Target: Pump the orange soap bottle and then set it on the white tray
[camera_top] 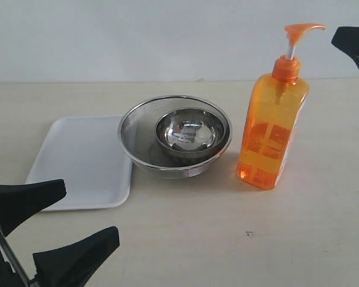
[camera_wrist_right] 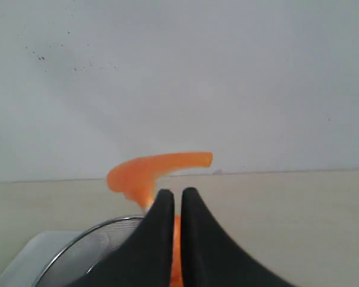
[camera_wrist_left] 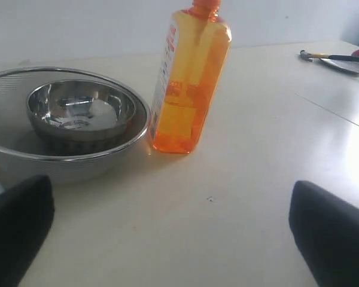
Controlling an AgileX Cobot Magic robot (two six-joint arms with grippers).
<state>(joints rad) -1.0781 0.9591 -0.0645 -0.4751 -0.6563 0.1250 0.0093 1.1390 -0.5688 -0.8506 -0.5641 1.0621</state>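
The orange soap bottle (camera_top: 272, 131) stood upright on the pale tabletop (camera_top: 185, 239), on the right of the exterior view, with its white-and-red label turned partly to the side. Its orange pump head (camera_top: 302, 28) sat raised on the white stem, the spout pointing right. The bottle was not on the white tray (camera_top: 78, 155), which lay flat on the left of that view, well apart from it.

Between them sat a round steel mesh strainer (camera_top: 131, 134), with a smaller polished steel bowl (camera_top: 190, 133) resting inside it. The strainer's rim overlapped the tray's right edge in the exterior view; whether the two touched could not be told. The bottle stood just beside the strainer on its right, with a narrow strip of tabletop between them.

The left gripper (camera_top: 88, 212) hung low at the near left corner, its black jaws spread wide and holding nothing. In the left wrist view (camera_wrist_left: 173, 230) the two jaws framed bare tabletop, with the bottle and strainer beyond them.

The right gripper (camera_top: 353, 45) showed only partly at the upper right edge, level with the pump head and close to the spout's tip, with a small gap visible. In the right wrist view (camera_wrist_right: 177, 194) its jaws were pressed together with only a thin slit between them, gripping nothing, and the orange pump head lay just beyond their tips.

A small dark speck (camera_top: 247, 234) marked the tabletop in front of the bottle.
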